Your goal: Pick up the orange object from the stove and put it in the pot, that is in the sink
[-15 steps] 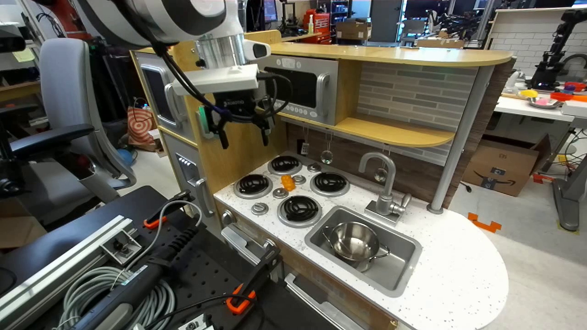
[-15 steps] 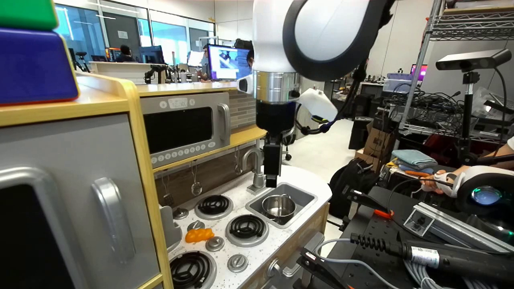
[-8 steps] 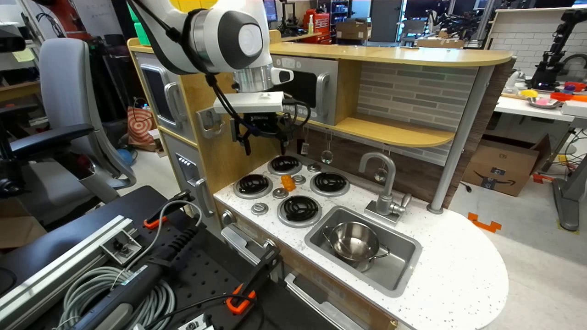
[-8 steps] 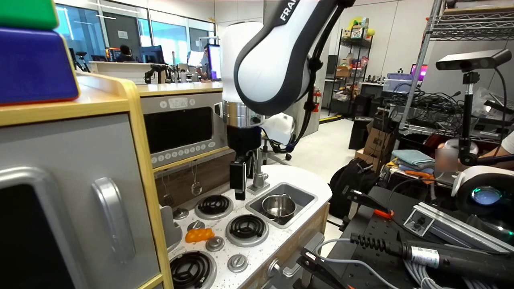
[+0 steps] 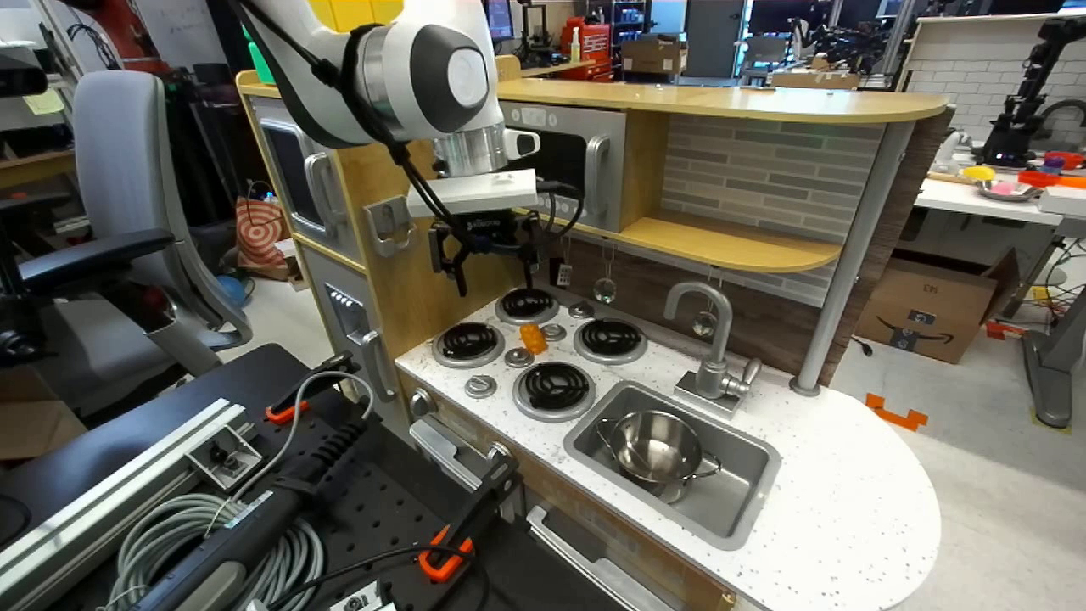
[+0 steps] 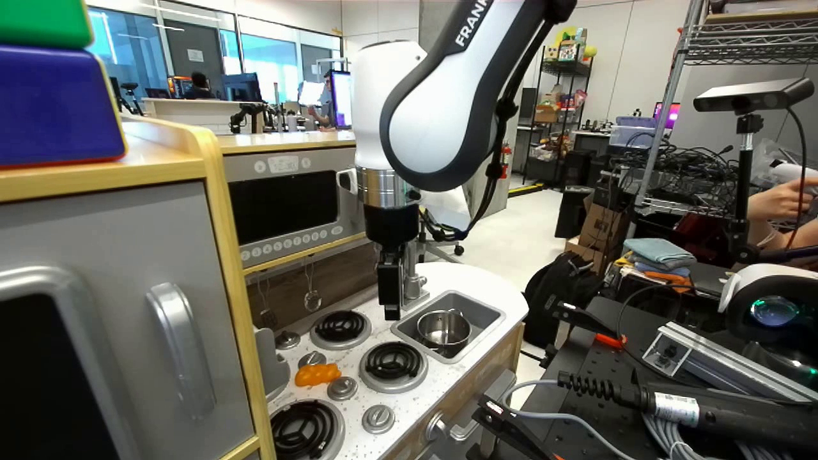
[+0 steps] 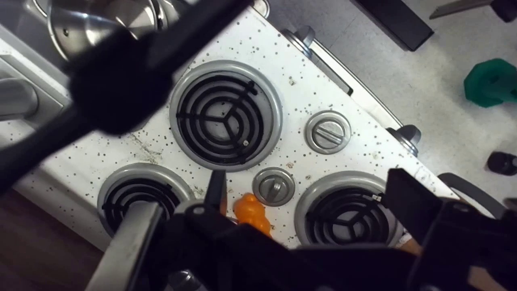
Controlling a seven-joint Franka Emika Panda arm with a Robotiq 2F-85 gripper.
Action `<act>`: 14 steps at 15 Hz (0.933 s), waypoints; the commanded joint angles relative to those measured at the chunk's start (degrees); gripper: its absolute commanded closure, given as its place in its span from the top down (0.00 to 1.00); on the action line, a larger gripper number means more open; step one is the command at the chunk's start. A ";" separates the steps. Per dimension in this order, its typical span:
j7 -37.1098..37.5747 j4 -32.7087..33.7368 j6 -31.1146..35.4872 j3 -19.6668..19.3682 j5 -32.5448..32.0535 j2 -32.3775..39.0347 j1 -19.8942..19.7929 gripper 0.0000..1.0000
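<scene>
The orange object point(image 5: 533, 339) is small and lumpy. It lies on the white stove top among the burners and knobs, and shows in both exterior views point(image 6: 317, 374). In the wrist view the orange object point(image 7: 249, 210) is near the left finger, its lower part hidden by the gripper body. My gripper point(image 5: 495, 284) is open and empty, well above the stove, and points down. The wrist view shows its fingers point(image 7: 307, 176) wide apart. The steel pot point(image 5: 657, 445) stands in the grey sink point(image 5: 758, 501); the pot also shows in an exterior view point(image 6: 444, 330).
A faucet point(image 5: 721, 339) rises behind the sink. The microwave point(image 5: 556, 161) and a wooden shelf point(image 5: 734, 246) overhang the back of the counter. Utensils point(image 5: 604, 290) hang below them. A tall cabinet panel point(image 5: 433, 255) borders the stove. A dark blurred bar crosses the wrist view.
My open gripper has come down towards the stove, mostly in the first half second, then shifted only slightly. The orange object and the pot have not moved.
</scene>
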 commanded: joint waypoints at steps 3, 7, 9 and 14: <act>-5.46 3.52 -0.53 -0.41 -3.92 5.49 0.08 1.00; 4.04 8.50 7.38 2.08 4.74 16.30 -0.39 1.00; 6.19 12.10 11.54 3.17 7.75 21.68 -0.89 1.00; 8.48 14.70 16.68 3.36 9.57 25.84 -0.58 1.00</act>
